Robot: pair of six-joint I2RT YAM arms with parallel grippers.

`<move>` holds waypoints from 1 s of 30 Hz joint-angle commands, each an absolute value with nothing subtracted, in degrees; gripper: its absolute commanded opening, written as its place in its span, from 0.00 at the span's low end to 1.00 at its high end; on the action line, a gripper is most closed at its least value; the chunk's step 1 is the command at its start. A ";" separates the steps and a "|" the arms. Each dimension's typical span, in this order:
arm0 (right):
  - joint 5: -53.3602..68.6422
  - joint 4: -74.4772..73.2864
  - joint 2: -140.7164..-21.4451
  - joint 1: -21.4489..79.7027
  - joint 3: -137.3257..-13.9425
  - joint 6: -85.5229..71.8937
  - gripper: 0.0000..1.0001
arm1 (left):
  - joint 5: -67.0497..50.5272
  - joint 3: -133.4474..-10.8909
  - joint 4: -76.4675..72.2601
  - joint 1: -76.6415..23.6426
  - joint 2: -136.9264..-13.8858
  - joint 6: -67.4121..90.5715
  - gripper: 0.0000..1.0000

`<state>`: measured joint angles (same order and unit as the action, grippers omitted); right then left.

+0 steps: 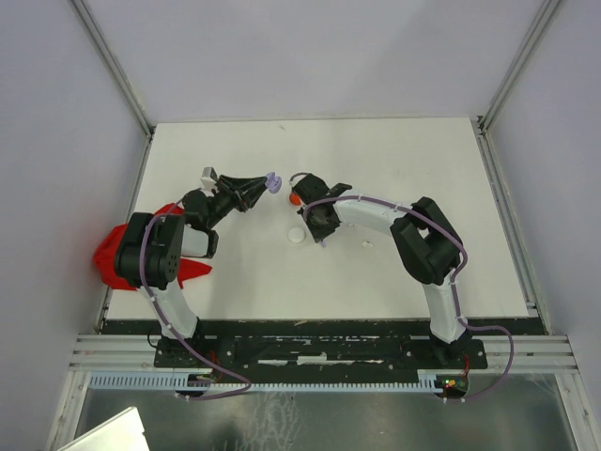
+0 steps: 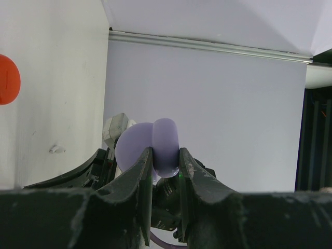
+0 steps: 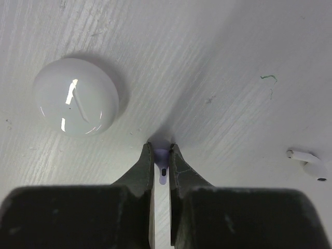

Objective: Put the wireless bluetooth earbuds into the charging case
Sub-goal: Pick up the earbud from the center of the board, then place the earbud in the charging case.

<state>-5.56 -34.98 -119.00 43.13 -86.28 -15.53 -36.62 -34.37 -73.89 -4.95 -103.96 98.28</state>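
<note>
Status: early, no earbud seated as far as I can see.

- The left gripper (image 2: pixel 165 152) is clamped on the lilac charging case (image 2: pixel 165 139). Two rounded halves show, which I read as the lid open.
- The right gripper (image 3: pixel 160 150) is tip-down on the tabletop (image 3: pixel 218 46), its jaws nearly together and pinching the lilac earbud (image 3: pixel 162 168).
- From that gripper, a white disc (image 3: pixel 76 97) lies at 10 o'clock and a loose white earbud (image 3: pixel 310 165) at 3 o'clock.
- A red disc (image 2: pixel 8 79) sits at 4 o'clock of the case.

Outstanding: lift the lilac earbud, carry it over and seat it, then the white one.
</note>
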 commanded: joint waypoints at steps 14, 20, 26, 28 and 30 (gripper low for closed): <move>-6.43 -13.98 -99.76 40.16 -78.63 -10.21 0.02 | -37.63 -34.73 -74.44 -5.18 -101.53 95.79 0.03; -0.23 4.68 -90.91 39.05 -69.65 -6.78 0.02 | -36.82 -36.21 -72.27 -8.69 -102.32 96.53 0.03; 5.79 23.22 -88.08 38.43 -61.34 -6.12 0.02 | -36.89 -37.90 -71.97 -11.75 -104.56 99.47 0.03; 7.46 26.69 -88.30 38.44 -59.86 -5.32 0.02 | -37.29 -38.58 -72.56 -12.77 -105.48 100.50 0.03; 8.85 29.59 -88.70 38.42 -58.66 -4.76 0.01 | -37.44 -39.03 -73.43 -13.61 -106.26 101.62 0.03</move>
